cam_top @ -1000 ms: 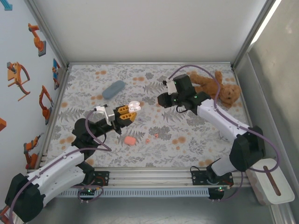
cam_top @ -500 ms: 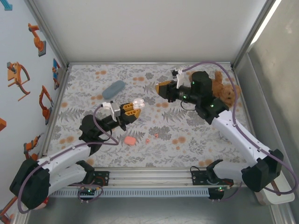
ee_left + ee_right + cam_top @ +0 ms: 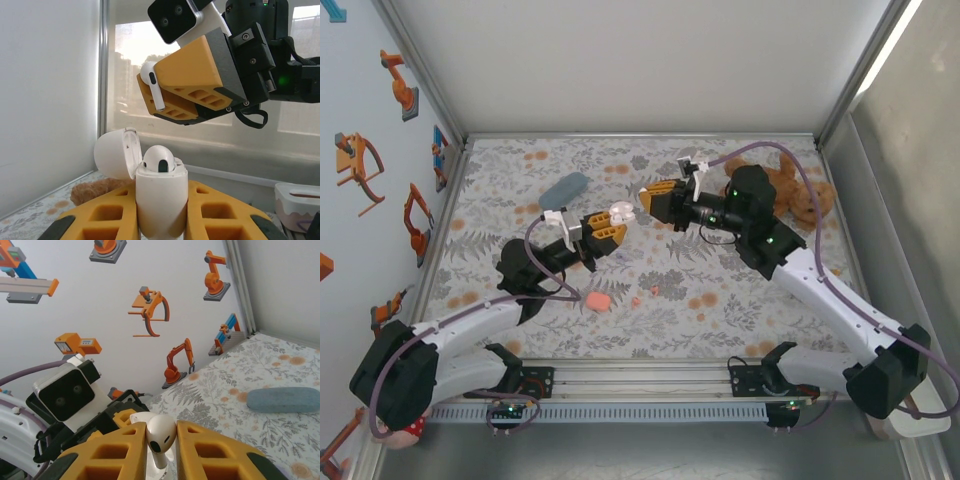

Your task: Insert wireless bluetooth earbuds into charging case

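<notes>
White charging case [image 3: 161, 200] upright, lid [image 3: 116, 152] flipped open toward 9 o'clock, clamped in left end effector [image 3: 613, 224]. One white earbud [image 3: 159, 160] seated in it, head poking out. Second white earbud [image 3: 161, 434] pinched in right end effector [image 3: 650, 197], in the air at 12 o'clock of the case, apart. Salmon-pink case [image 3: 598, 300] on counter [image 3: 740, 290] at 7 o'clock of centre; two pink buds [image 3: 635, 301] [image 3: 653, 291] loose beside it at 3 o'clock.

White earbud [image 3: 160, 436] and case [image 3: 161, 200], grey floral tabletop [image 3: 705, 312] with orange blooms, blue-grey pouch [image 3: 564, 187].
</notes>
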Controlling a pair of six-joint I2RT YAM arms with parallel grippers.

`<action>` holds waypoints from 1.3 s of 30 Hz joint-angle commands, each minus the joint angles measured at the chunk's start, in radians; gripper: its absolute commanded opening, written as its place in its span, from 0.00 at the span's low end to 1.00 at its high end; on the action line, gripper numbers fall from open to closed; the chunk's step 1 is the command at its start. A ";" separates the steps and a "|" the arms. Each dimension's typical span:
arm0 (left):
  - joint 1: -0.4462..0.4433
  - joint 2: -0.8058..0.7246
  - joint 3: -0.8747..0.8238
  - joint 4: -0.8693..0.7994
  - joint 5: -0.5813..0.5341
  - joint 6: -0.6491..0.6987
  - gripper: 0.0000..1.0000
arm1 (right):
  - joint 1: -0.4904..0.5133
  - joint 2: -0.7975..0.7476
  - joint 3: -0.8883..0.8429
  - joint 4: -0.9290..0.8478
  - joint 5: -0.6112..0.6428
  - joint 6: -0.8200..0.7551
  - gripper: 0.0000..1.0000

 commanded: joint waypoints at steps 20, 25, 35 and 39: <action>-0.015 0.009 0.060 0.068 0.037 -0.038 0.00 | 0.078 0.025 0.019 -0.019 0.003 -0.115 0.21; -0.016 -0.004 0.055 0.054 0.037 -0.032 0.00 | 0.079 0.031 0.023 -0.023 0.000 -0.120 0.21; -0.019 -0.021 0.050 0.049 0.031 -0.029 0.00 | 0.082 0.040 0.020 -0.027 -0.038 -0.118 0.21; -0.021 -0.025 0.048 0.046 0.030 -0.027 0.00 | 0.083 0.041 0.021 -0.029 -0.049 -0.118 0.21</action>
